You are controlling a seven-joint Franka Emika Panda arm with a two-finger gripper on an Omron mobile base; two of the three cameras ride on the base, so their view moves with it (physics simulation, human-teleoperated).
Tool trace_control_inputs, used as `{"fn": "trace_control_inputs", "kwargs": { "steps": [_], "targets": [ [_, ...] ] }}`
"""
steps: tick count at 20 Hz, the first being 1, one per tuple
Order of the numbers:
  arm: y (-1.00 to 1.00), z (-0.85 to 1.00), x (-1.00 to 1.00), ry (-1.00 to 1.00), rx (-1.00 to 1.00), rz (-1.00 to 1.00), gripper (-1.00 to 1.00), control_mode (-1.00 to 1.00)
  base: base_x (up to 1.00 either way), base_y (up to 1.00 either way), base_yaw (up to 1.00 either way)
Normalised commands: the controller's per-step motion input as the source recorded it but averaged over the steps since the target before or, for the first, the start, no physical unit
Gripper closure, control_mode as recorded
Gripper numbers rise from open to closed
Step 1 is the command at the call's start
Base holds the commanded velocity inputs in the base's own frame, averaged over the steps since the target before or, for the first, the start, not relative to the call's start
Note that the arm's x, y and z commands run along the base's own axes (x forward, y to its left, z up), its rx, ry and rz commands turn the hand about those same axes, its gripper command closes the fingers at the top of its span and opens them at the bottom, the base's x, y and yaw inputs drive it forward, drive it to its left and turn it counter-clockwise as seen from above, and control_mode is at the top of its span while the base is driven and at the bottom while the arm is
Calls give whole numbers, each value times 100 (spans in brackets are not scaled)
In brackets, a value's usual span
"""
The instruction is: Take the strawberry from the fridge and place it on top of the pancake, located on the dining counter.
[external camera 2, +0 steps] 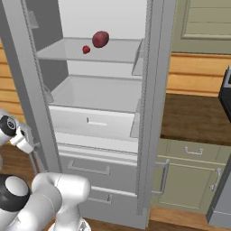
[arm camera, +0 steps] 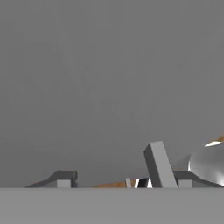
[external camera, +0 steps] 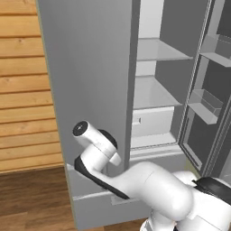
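Two red things: both lie on the upper shelf (external camera 2: 115, 47) inside the fridge (external camera 2: 103, 18), close together and apart from each other.
Strawberry: we take the smaller, brighter red one as the strawberry (external camera 2: 100, 39); the larger, dark red thing lies just beside it, farther from the front of the fridge.
Fridge doors: both stand open. The left door (external camera: 85, 90) is a plain grey panel; the right door (external camera: 210, 67) carries bins on its inner face.
Fridge interior: pale grey, with a second shelf and a crisper drawer (external camera 2: 97, 122) under the upper shelf, and two outer drawers (external camera 2: 90, 169) at the foot of the fridge.
Gripper: the gripper (arm camera: 124, 181) faces a flat grey surface at close range. We see the finger tips well apart with nothing gripped; a grey bar (arm camera: 156, 164) rises between them, and we cannot tell whether it touches either tip.
Room: a wood-plank wall (external camera: 22, 90) and a dark wooden floor (external camera: 31, 198) lie beside the left door. On the other side of the fridge stand green-grey cabinets (external camera 2: 189, 180) with a brown worktop (external camera 2: 194, 117).
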Motion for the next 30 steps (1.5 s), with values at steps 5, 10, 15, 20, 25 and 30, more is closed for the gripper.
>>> {"fn": "trace_control_inputs", "kwargs": {
  "steps": [5, 10, 15, 20, 25, 30],
  "targets": [
    [18, 37, -9, 3, -4, -1, -100, -100, 0, 0, 0],
    [11, 64, -42, 0, -2, 0, -100, -100, 0, 0, 0],
    [0, 60, -51, 0, 0, 4, -100, -100, 0, 0, 0],
    [-2, 80, -76, -3, 2, 13, -100, -100, 0, 0, 0],
    [-26, 59, -59, -19, 21, 4, -100, -100, 0, 0, 0],
    [-24, 94, -13, 0, 17, 11, -100, -100, 0, 0, 0]
  ]
}}
